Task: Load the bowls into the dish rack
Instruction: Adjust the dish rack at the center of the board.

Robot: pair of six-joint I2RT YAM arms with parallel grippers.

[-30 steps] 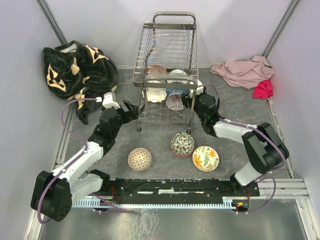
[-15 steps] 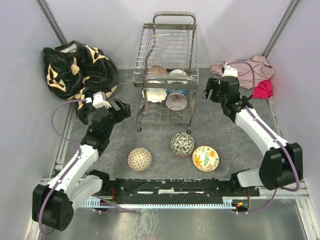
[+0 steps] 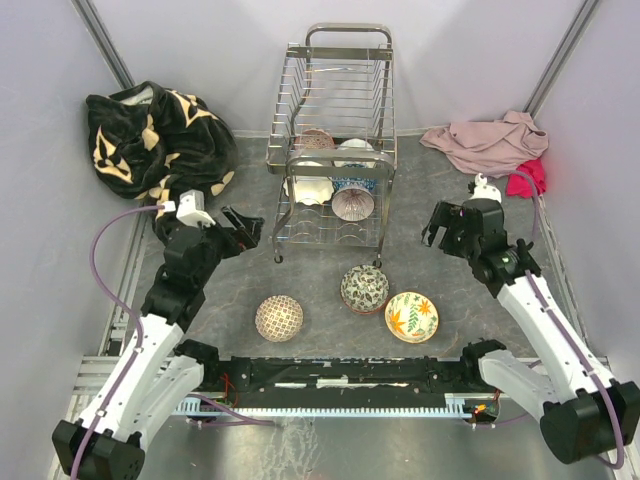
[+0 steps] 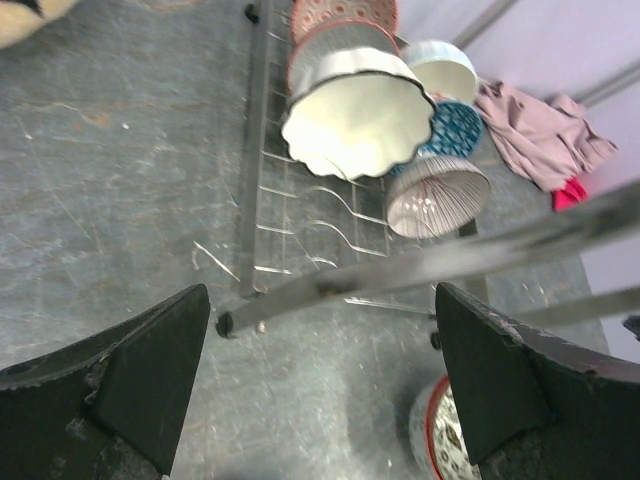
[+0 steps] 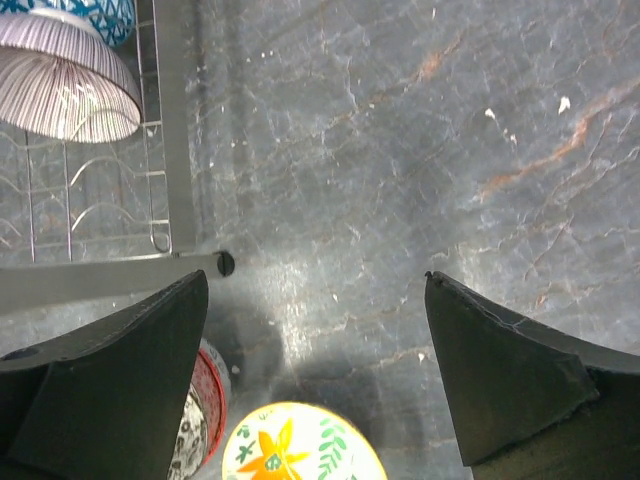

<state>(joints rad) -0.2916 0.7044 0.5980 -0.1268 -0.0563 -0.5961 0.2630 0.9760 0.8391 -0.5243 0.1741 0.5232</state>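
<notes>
Chrome rack (image 3: 335,100) is standing toward the table's (image 3: 450,280) far edge, holding bowls (image 3: 351,204); left gripper (image 3: 243,224) and right gripper (image 3: 436,226) are flanking it, both spread, empty.

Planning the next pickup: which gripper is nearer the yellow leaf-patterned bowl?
Right. The right gripper hangs open just beyond and right of the yellow bowl; the left gripper sits left of the dish rack, much farther off.

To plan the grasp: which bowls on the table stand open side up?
The yellow leaf-painted bowl, rightmost; the dotted bowl and the floral bowl stand open side up too.
</notes>
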